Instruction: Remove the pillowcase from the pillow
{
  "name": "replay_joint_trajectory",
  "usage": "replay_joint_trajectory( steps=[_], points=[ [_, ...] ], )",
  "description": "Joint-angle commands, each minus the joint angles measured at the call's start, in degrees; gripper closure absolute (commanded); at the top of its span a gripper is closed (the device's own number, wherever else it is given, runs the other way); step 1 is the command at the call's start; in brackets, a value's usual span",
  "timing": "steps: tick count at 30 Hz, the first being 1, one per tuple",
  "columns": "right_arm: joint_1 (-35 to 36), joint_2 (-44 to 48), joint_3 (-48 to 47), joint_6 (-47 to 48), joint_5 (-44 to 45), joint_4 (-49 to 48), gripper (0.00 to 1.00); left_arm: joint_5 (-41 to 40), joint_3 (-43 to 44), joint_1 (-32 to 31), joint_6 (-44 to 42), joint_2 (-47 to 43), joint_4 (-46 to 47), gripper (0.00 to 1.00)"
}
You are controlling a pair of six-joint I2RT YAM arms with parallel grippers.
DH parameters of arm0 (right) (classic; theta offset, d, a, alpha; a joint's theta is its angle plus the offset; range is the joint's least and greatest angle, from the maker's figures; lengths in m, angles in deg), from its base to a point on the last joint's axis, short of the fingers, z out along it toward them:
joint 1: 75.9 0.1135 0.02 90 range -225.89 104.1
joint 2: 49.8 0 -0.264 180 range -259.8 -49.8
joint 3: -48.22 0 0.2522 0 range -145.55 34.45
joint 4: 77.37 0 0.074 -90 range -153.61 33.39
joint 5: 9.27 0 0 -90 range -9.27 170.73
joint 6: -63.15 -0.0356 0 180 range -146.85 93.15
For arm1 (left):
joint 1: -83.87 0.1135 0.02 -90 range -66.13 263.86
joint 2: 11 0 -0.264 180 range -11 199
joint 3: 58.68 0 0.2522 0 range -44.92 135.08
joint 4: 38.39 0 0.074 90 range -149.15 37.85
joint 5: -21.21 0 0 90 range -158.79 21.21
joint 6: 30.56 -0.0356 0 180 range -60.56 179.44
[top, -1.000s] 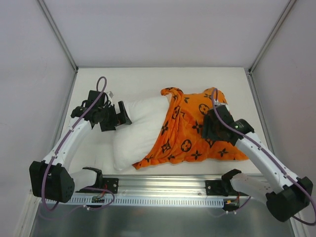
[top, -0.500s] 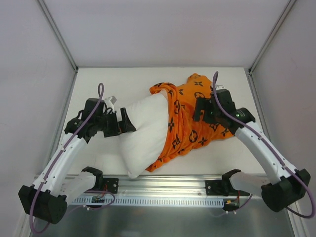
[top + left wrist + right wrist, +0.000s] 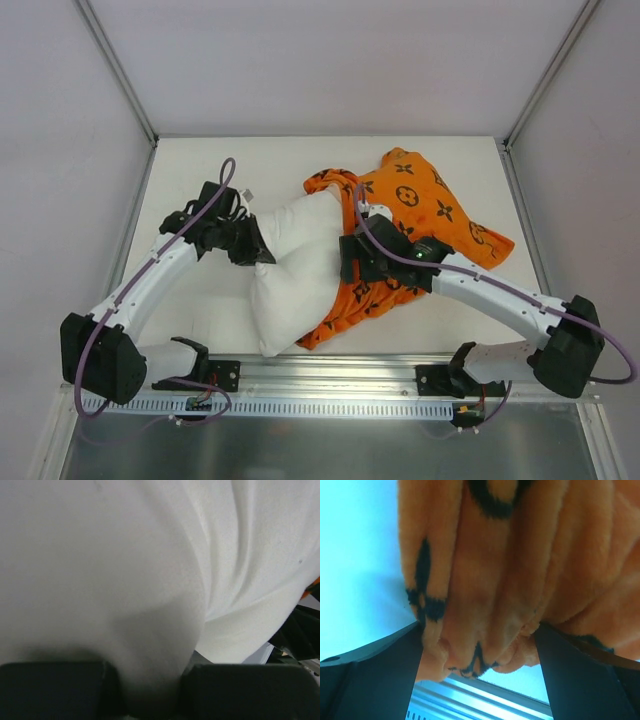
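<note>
our right gripper [image 3: 350,258] is now swinging left onto the pillowcase [image 3: 425,205] edge, fingers [image 3: 370,675] spread around bunched plush; our left gripper [image 3: 258,245] is pinching the pillow [image 3: 295,275].

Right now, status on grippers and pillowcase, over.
Left gripper shut on the pillow. Right gripper open, straddling bunched pillowcase. Pillowcase partly off; pillow half bare. Nothing in the way.

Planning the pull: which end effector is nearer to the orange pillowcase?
Right. The right end effector straddles pillowcase folds, jaws open; the left end effector pinches the white pillow at its bare end.
</note>
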Motion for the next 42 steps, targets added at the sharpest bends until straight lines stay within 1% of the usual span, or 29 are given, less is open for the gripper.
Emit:
replay_joint_trajectory(
  steps=[1, 3, 4, 5, 6, 7, 8, 10, 11, 12, 13, 14, 15, 17, 19, 20, 21, 22, 23, 24, 25, 26, 27, 29, 30, 33, 36, 38, 42],
  points=[
    [0.09, -3.40, -0.12, -0.39, 0.63, -2.71, 0.14, -1.66, 5.07, -0.77, -0.73, 2.17, 1.56, 1.00],
    [-1.04, -5.18, -0.39, 0.67, 0.54, -2.19, 0.35, -1.30, 5.95, -0.77, -0.82, 2.18, 1.56, 1.00],
    [-1.83, -5.70, -0.13, 1.11, 0.72, -2.10, 0.51, -1.38, 6.04, -0.77, -0.74, 2.09, 1.56, 1.00],
    [-2.80, -5.71, 1.00, 1.38, 0.80, -1.75, 0.82, -2.08, 6.04, -0.60, -0.91, 1.39, 1.48, 1.00],
    [-5.16, -4.93, 1.71, 1.38, 0.89, -1.31, 0.92, -2.44, 6.04, -0.51, -0.91, 0.87, 1.48, 1.00],
    [-6.40, -3.96, 2.59, 1.29, 1.33, -0.78, 0.97, -2.61, 5.96, -0.07, -0.91, 0.25, 1.48, 1.00],
    [-7.46, -2.47, 4.42, 1.73, 1.68, 0.09, 0.99, -2.35, 6.04, 1.67, -1.09, -1.06, 1.48, 1.00],
    [-11.41, 3.32, 6.28, 2.26, 2.65, 1.24, 0.94, -0.16, 7.44, 4.49, -1.88, -1.95, 1.30, 1.00],
    [-12.81, 5.43, 7.16, 2.61, 2.56, 2.20, 0.86, 0.80, 8.23, 6.24, -2.23, -1.78, 1.21, 1.00],
    [-15.35, 9.28, 8.30, 3.48, 2.65, 2.91, 0.84, 2.29, 10.42, 9.48, -2.84, -1.43, 0.95, 1.00],
    [-16.51, 10.97, 8.66, 3.93, 3.17, 4.65, 0.80, 2.39, 11.74, 10.64, -3.19, -0.03, 0.95, 1.00],
    [-17.39, 12.47, 8.75, 4.37, 3.61, 5.45, 0.80, 2.22, 12.89, 11.52, -3.54, 0.85, 0.86, 1.00],
    [-18.88, 14.66, 8.57, 4.80, 4.49, 6.25, 0.80, 1.87, 15.51, 12.66, -3.55, 1.90, 0.86, 1.00],
    [-20.64, 15.91, 8.31, 4.46, 5.02, 6.87, 0.98, 1.96, 20.16, 13.03, -3.03, 6.12, 0.86, 1.00],
    [-21.09, 14.78, 5.86, 3.23, 4.15, 5.91, 0.99, 2.66, 23.60, 13.03, -2.49, 11.91, 1.12, 1.00],
    [-21.00, 13.81, 4.63, 2.88, 3.62, 5.21, 0.99, 2.92, 27.28, 13.03, -2.84, 14.11, 1.13, 1.00],
    [-21.00, 12.84, 2.62, 2.53, 2.14, 4.33, 0.99, 4.31, 29.14, 13.11, -3.63, 18.66, 0.60, 1.00],
    [-21.00, 10.83, 1.64, 2.44, 1.78, 3.36, 0.99, 5.72, 31.16, 13.11, -4.51, 20.70, -0.88, 0.98],
    [-21.09, 9.94, 0.67, 2.35, 1.69, 3.35, 0.99, 6.95, 35.18, 13.20, -6.08, 22.20, -3.25, 0.86],
    [-21.09, 9.15, -0.12, 2.26, 1.77, 3.53, 0.99, 7.92, 35.92, 13.20, -7.05, 22.83, -5.18, 0.71],
    [-21.00, 8.53, -0.74, 2.26, 1.77, 3.35, 0.99, 7.32, 35.67, 13.12, -8.37, 21.44, -6.33, 0.33],
    [-21.00, 8.44, -0.66, 2.26, 1.95, 3.09, 0.99, 5.58, 33.49, 13.12, -9.08, 19.77, -6.35, 0.10],
    [-21.00, 8.35, -0.48, 2.17, 1.86, 2.83, 0.99, 3.56, 32.34, 13.12, -9.69, 15.14, -6.35, 0.01],
    [-21.00, 8.00, -0.22, 1.74, 1.95, 2.65, 0.99, -0.83, 28.92, 13.12, -11.80, 10.29, -7.13, 0.01],
    [-21.00, 7.74, -0.22, 1.47, 2.04, 2.56, 0.99, -1.55, 27.42, 13.12, -12.24, 5.22, -7.22, 0.01],
    [-21.09, 6.51, -0.66, 0.85, 0.73, 1.78, 0.99, -3.32, 20.39, 12.59, -14.18, -3.76, -8.19, 0.01],
    [-21.00, 5.54, -1.18, 0.50, -0.51, 0.19, 0.99, -4.11, 13.18, 10.75, -14.89, -9.31, -10.38, 0.01],
    [-21.00, 5.02, -1.53, 0.50, -1.04, -0.07, 0.99, -3.41, 7.58, 8.04, -12.70, -11.17, -10.39, 0.01],
    [-20.92, 3.87, -2.50, 0.42, -1.39, 0.10, 0.99, -4.81, 0.96, 1.96, -7.25, -12.50, -7.50, 0.01]
  ],
)
